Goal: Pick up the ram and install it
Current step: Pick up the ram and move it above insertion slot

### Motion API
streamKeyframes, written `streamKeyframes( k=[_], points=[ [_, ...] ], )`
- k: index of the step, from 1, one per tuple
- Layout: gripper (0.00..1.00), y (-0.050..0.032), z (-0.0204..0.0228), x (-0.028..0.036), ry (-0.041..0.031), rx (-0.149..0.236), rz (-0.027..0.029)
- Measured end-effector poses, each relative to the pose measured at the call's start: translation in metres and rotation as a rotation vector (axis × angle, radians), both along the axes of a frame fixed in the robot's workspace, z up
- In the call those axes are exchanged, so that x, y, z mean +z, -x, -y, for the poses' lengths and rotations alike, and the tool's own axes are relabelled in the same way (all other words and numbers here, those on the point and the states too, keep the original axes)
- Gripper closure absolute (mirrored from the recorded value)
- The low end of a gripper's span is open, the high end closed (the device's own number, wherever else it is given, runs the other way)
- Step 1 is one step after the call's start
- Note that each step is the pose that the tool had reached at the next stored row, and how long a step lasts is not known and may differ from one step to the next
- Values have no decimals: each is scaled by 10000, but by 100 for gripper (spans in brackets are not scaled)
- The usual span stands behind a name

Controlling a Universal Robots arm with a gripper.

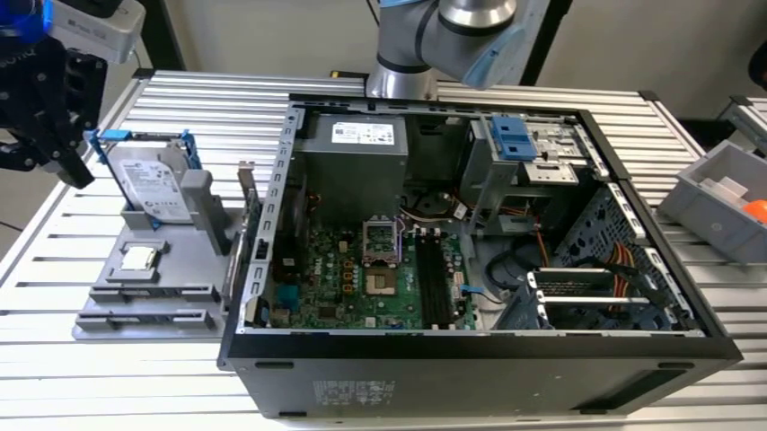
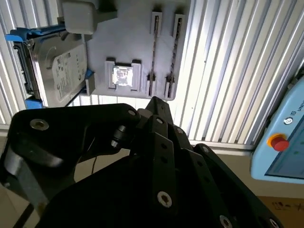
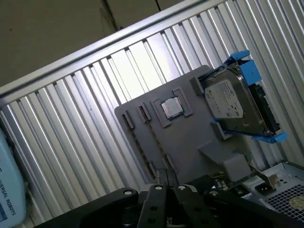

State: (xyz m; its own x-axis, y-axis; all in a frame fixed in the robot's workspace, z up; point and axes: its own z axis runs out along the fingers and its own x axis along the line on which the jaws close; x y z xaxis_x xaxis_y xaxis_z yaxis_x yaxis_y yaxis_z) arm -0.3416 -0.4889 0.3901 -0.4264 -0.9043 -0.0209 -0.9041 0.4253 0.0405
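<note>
At the exterior view's left, the black gripper (image 1: 66,166) hangs high over the ribbed metal table (image 1: 120,386), above and beside the gray holder (image 1: 114,269). In both wrist views its two fingers (image 2: 154,107) are pressed together at the tips.

On the holder, a silver hard drive (image 1: 154,184) in a blue frame stands upright at the far end. A small square chip (image 1: 140,259) lies flat in its pocket nearer the middle. Two long narrow slots (image 1: 146,294) lie side by side at the near end. In the second wrist view these slots (image 2: 165,47) appear as thin dark lines, and I cannot tell whether a ram stick stands in either.

Just beside the holder, further right, the open computer case (image 1: 480,355) lies on its side. The green motherboard (image 1: 348,278) is exposed, with long black memory slots (image 1: 432,278) running along its right part. I cannot tell whether the ram stick sits in one of them.

At the exterior view's right edge, well apart from the gripper, a gray bin (image 1: 713,193) holds something orange (image 1: 755,209).
</note>
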Motion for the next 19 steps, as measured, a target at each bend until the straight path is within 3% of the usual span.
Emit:
streamKeyframes(
  k=[19],
  points=[
    [100, 0, -1, -1, 0, 2374, -1]
  ],
)
